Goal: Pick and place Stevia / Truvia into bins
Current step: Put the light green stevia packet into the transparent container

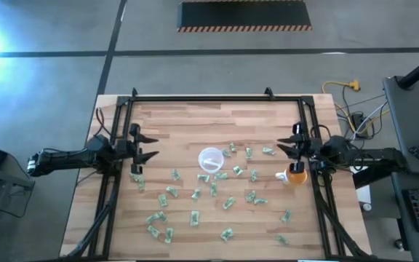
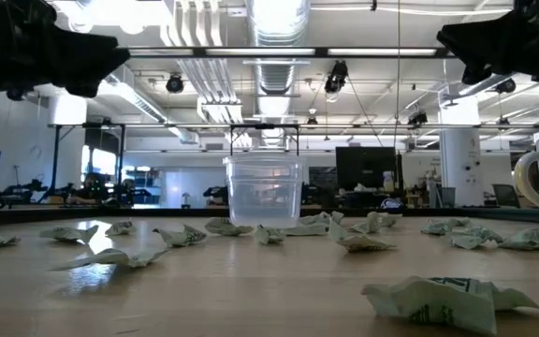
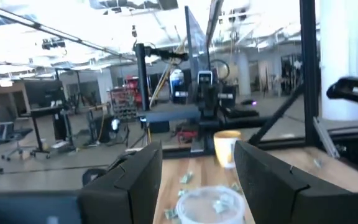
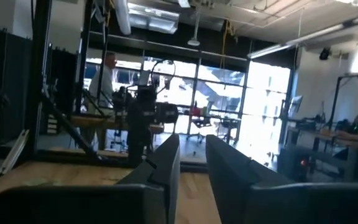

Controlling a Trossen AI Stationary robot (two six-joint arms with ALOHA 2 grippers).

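**Both arms idle at the table's sides, packets lying around the cup**

Overhead, the wooden table (image 1: 217, 116) is filling most of the view, with a black frame (image 1: 217, 97) running along its edges. The clear cup is serving as the landmark here.

The left arm is reaching in from the table's left edge, well to the left of the cup; the left gripper (image 1: 148, 145) is hanging above bare wood with its fingers (image 3: 132, 180) standing apart and nothing between them. In its wrist view the cup (image 3: 209, 205) is showing between those fingers, with packets around it.

The right arm is coming in from the opposite edge, well to the right of the cup. The right gripper (image 1: 286, 145) is hovering over the table with its fingers (image 4: 160, 168) parted only narrowly and holding nothing.

An orange cup (image 1: 295, 175) is sitting to the right of the clear cup, just beside the right gripper.

The translucent white cup (image 1: 210, 160) is standing upright near the table's middle, between the two grippers.

The green-and-white sweetener packets (image 1: 195, 217) are lying crumpled and scattered on the wood, mostly in front of and to the right of the clear cup, several just beside it. From table height, one crumpled packet (image 2: 447, 301) is lying close to the camera.
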